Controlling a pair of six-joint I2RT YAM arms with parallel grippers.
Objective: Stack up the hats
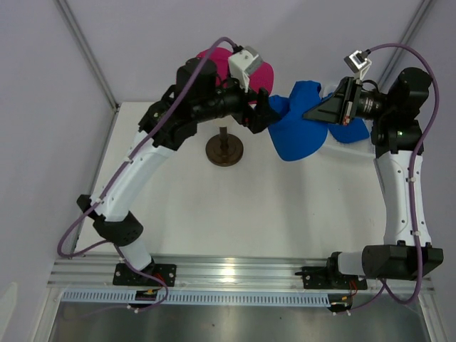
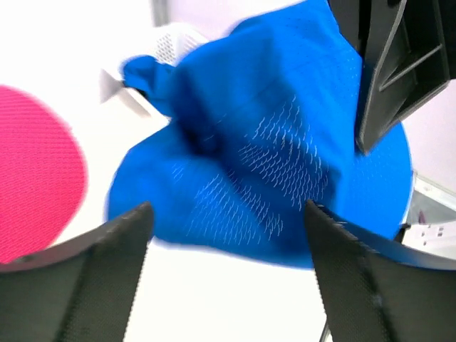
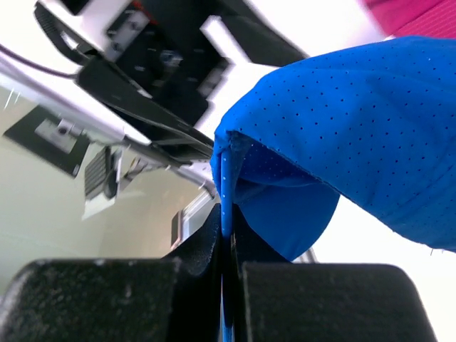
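The soft royal-blue perforated fabric cap (image 1: pixel 303 135) hangs over the far worktop (image 1: pixel 285 206), its edge pinched in the right pincer (image 3: pixel 225 224); the left pincer (image 2: pixel 226 210) stands spread just before its crown. The magenta-pink mesh cap (image 2: pixel 35 178) sits beside it, leftward. Light and floppy, the blue one likely needs a second hold on its opposite rim.

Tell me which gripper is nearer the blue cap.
Right. The right gripper is shut on the blue cap's edge, holding it. The left gripper is open and faces the cap from the pink cap's side; contact there is unclear.
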